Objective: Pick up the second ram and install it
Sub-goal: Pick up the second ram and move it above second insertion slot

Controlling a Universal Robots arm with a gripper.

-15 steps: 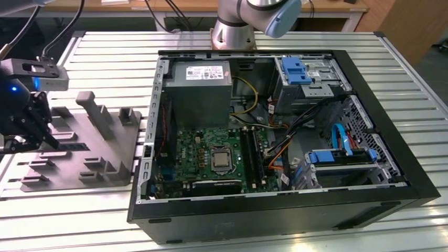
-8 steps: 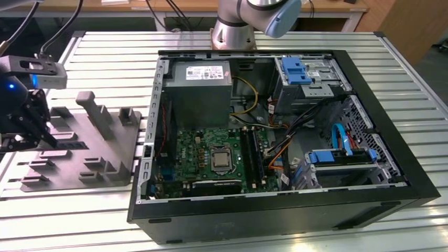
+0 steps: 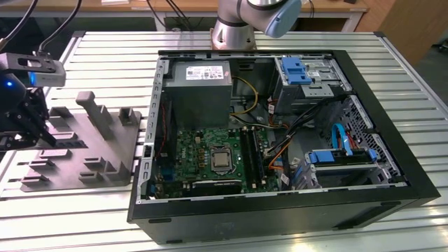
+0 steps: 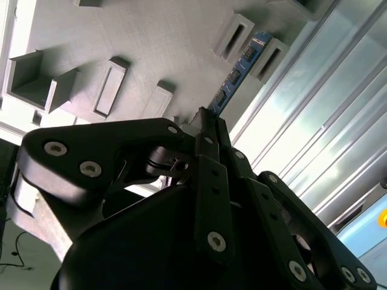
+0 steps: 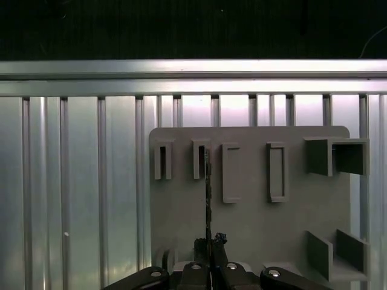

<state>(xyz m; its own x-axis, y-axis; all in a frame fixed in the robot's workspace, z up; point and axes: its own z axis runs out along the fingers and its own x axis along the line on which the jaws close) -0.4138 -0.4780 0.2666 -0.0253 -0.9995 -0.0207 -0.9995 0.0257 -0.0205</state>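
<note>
Second wrist view: the gripper [image 4: 208, 118] held the second ram [image 4: 237, 72] over the grey plate [image 4: 151, 54].

Closest in, the black fingers [image 4: 213, 136] were squeezed tight on one end of the thin blue-green strip. Its other end sat between two raised holders [image 4: 234, 35] on the plate; I could not tell if it touched them. Under the plate lay the ribbed metal table [image 5: 78, 181]. Farther off, right of the plate in the exterior view, stood the open computer case [image 3: 280, 215] with its green motherboard [image 3: 203, 152]. I think the strip could catch on a holder and tip, because the fingers gripped so little of it.
</note>
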